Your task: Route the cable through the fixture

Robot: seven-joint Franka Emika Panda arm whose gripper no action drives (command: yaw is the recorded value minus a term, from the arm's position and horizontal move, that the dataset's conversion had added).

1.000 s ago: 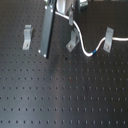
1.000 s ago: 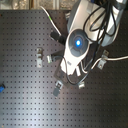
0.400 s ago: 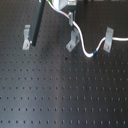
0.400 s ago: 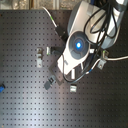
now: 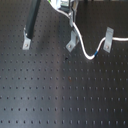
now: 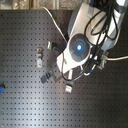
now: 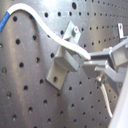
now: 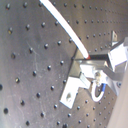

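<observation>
The cable is a thin white cord. In the first exterior view it hangs from my gripper at the top, drops past the middle metal clip, sags, and rises to the right clip. In the first wrist view my gripper is shut on the cable just beside a clip, and the cable's blue section shows at its far end. The second wrist view shows the same grip above a clip. In the second exterior view the arm hides the gripper.
A third clip stands at the first exterior view's left, below a dark bar. The black perforated board fills the scene. In the second exterior view small clips and a blue object lie on the board.
My gripper has shifted slightly to the right in the first exterior view, still holding the cable. The cable's sag between the clips looks much the same.
</observation>
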